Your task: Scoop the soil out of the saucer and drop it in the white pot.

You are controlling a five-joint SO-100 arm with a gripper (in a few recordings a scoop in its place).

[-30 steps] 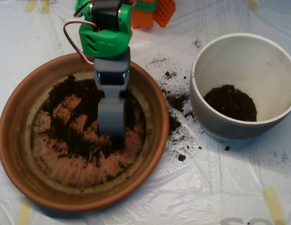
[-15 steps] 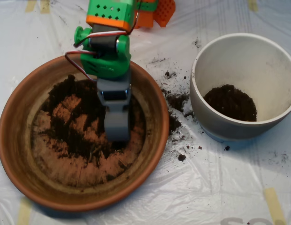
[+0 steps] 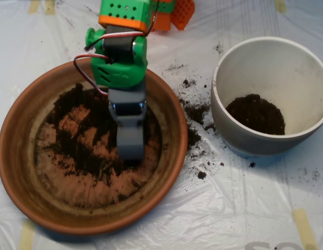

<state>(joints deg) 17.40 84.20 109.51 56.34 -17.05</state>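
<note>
The terracotta saucer [image 3: 18,156] lies at the left, holding dark soil [image 3: 78,140] in clumps over its middle, with bare orange patches between them. My grey scoop [image 3: 131,146] reaches down from the green arm into the saucer's middle right, its tip resting in the soil, and its two halves are partly open. The white pot [image 3: 307,57] stands at the right with a mound of soil [image 3: 255,113] inside.
Spilled soil crumbs [image 3: 195,117] lie on the plastic sheet between saucer and pot. Orange arm parts [image 3: 174,13] sit at the top edge. Yellow tape strips [image 3: 305,229] mark the sheet at bottom right.
The arm has swung down and forward, so the scoop's tip has slid a little lower and to the right in the saucer's soil.
</note>
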